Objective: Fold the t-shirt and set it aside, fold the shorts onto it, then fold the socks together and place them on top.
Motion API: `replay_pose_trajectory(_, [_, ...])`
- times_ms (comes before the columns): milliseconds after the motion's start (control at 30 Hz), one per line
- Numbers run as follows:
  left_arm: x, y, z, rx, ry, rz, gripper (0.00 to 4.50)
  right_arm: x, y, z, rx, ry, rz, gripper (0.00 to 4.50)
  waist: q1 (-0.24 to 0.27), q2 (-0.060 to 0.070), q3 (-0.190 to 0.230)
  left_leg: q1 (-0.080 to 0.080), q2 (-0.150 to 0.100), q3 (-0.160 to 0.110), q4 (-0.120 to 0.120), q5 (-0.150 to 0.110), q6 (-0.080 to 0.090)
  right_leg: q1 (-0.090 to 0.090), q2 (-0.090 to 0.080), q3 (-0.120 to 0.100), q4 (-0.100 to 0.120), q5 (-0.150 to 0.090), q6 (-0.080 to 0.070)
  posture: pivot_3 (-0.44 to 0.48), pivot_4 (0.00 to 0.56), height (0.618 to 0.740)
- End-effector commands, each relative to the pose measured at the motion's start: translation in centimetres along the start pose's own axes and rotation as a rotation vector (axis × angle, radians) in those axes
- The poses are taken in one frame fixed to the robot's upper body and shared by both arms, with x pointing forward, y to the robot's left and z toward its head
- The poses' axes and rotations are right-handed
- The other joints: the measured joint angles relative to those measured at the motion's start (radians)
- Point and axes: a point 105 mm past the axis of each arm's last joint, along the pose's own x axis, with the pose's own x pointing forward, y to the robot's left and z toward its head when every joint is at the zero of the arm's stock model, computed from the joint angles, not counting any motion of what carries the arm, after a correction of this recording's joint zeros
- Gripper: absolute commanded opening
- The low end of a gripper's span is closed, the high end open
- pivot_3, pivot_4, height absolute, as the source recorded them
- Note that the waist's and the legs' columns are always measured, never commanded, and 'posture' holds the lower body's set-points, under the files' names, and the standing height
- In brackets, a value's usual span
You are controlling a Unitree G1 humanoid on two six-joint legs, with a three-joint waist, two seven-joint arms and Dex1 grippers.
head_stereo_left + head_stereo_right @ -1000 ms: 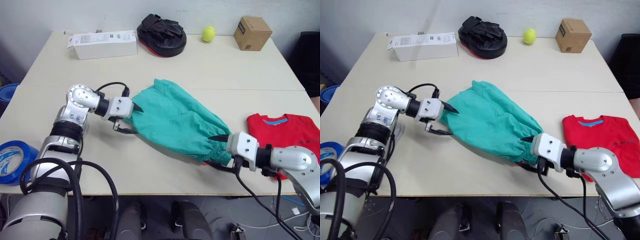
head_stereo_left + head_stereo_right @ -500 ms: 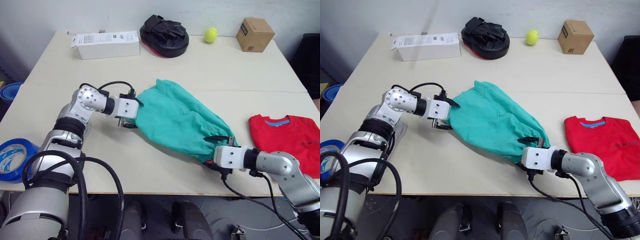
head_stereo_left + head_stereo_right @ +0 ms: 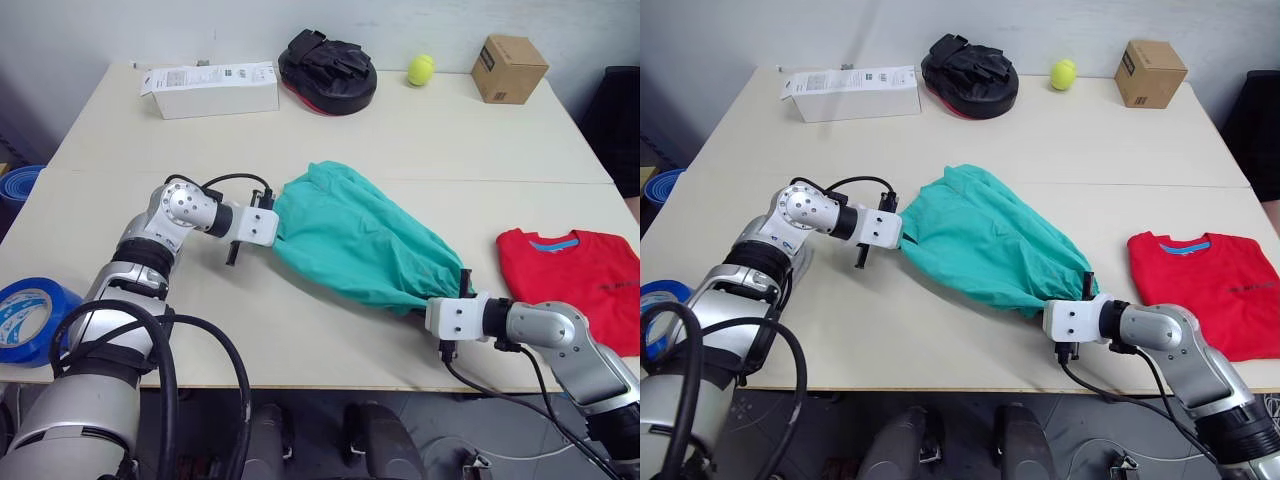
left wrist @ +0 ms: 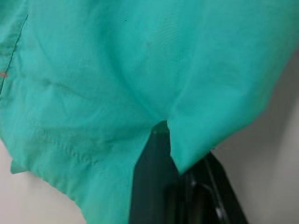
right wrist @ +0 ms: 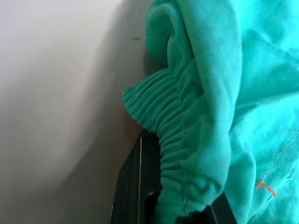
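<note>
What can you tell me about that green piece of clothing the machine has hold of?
The shorts are teal-green, soft and slightly wrinkled, with stitched seams and a gathered elastic waistband. They lie spread slantwise across the middle of the pale table, apart from the red t-shirt. The left hand pinches one edge, the right hand grips the waistband end.

teal shorts beside red t-shirt

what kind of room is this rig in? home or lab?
Probably a lab or workshop, not a home: a plain wooden table holds unrelated props, namely a cardboard box, a tennis ball and a black boxing pad. A blue tape roll sits at the table's edge.
</note>
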Motion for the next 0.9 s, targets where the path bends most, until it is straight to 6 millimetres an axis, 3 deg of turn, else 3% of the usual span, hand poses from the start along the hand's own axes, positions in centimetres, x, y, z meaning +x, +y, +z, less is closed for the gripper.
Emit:
replay_pose_trajectory(33, [-1.1,-0.8,0.1,-0.020,-0.040,-0.037,0.05,-1.0,-0.1,0.6,-0.033,-0.044,0.038,0.00,-0.001,0.000,0.000,0.000,0.000,0.000,0.000,0.000,0.000,0.000,0.000,0.000,0.000,0.000,0.000,0.000,0.150,0.740])
replay_pose_trajectory(233, [-2.6,-4.5,1.6,-0.077,-0.138,-0.179,0.05,-2.1,0.9,1.4,-0.096,-0.118,0.144,0.00,-0.010,0.001,0.000,0.000,0.001,0.000,-0.001,0.000,0.000,0.000,0.000,0.000,0.000,0.000,0.000,0.000,0.150,0.740])
replay_pose_trajectory(567, [-4.1,-12.8,6.6,-0.295,-0.172,-0.289,0.05,-4.3,2.7,0.6,-0.309,-0.188,0.329,0.00,-0.023,0.002,0.001,0.002,0.001,-0.003,-0.001,0.000,-0.001,0.003,-0.001,0.008,-0.001,0.000,-0.001,0.000,0.150,0.740])
replay_pose_trajectory(733, [-3.6,-13.7,6.8,-0.430,-0.127,-0.215,0.05,-4.0,1.6,-0.3,-0.368,-0.171,0.305,0.00,-0.022,0.002,0.001,0.003,0.001,-0.003,-0.001,0.000,-0.001,0.004,-0.001,0.010,-0.001,0.000,-0.001,0.000,0.150,0.740])
replay_pose_trajectory(900, [-3.5,-13.7,6.5,-0.502,-0.121,-0.180,0.05,-4.2,1.8,-0.9,-0.347,-0.158,0.333,0.00,-0.022,0.003,0.001,0.004,0.001,-0.003,-0.001,0.001,-0.002,0.004,-0.001,0.010,0.000,-0.001,-0.002,0.000,0.150,0.740])
